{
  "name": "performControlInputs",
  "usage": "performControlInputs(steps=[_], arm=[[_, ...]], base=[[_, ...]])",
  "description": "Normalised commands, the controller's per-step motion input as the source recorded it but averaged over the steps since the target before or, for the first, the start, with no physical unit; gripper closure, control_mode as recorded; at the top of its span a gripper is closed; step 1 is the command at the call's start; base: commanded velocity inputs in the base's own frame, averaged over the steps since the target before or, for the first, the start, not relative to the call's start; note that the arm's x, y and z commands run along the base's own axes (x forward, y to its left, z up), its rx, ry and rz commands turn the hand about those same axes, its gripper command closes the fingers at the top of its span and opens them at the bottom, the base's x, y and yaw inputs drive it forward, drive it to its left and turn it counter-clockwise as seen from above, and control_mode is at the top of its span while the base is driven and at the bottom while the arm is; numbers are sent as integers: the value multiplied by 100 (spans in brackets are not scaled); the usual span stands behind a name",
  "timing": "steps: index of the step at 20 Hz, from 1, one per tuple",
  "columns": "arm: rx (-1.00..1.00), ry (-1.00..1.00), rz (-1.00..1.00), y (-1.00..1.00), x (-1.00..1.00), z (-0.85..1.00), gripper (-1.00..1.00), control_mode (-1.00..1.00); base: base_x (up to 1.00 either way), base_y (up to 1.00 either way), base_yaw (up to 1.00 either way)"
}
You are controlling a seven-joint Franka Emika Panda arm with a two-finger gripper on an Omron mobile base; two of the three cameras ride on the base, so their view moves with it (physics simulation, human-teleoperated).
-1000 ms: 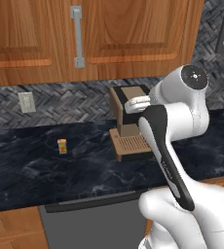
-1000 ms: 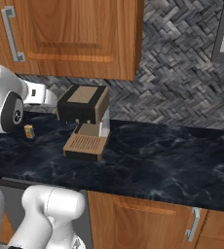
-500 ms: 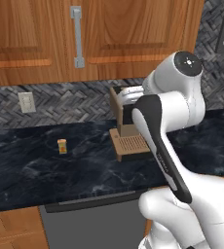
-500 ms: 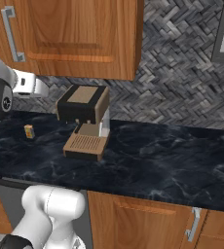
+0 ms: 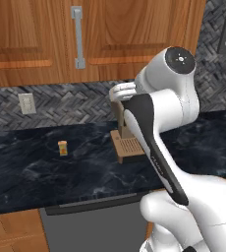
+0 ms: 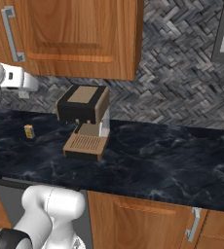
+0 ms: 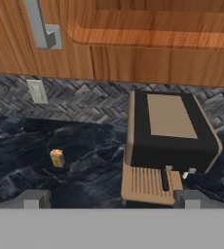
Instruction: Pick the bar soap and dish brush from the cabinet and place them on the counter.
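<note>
While brown wood wall cabinet (image 5: 134,34) stays shut, soap and brush presumed hidden inside; arm raised higher than second ago, pincer (image 7: 109,197) held wide open, empty, aimed toward grey metal bar handle (image 7: 41,26) above black marble-veined desk (image 6: 158,151); door opening judged next

The counter (image 6: 172,160) carries a tan-and-black coffee machine (image 6: 84,121); a tiny orange-yellow block (image 6: 29,131) stands well apart.

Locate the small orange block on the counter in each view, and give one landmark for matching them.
Left base view: orange block, left of centre on the counter.
Right base view: far left.
Hand view: lower left.
Shared landmark: coffee machine, to the block's right in each view.
</note>
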Motion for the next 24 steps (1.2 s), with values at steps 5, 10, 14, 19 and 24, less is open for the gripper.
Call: performControlInputs(steps=[5, 10, 14, 19, 24], arm=[[0, -2, 0, 17, 0, 11, -100, -100], [0, -8, 0, 12, 0, 7, -100, -100], [0, -16, 0, 9, 0, 0, -100, -100], [-2, -18, 0, 11, 0, 3, -100, -100], [0, -13, 0, 12, -10, 16, -100, -100]], base=[[0, 0, 0], [0, 0, 0], [0, 0, 0], [0, 0, 0], [0, 0, 0]])
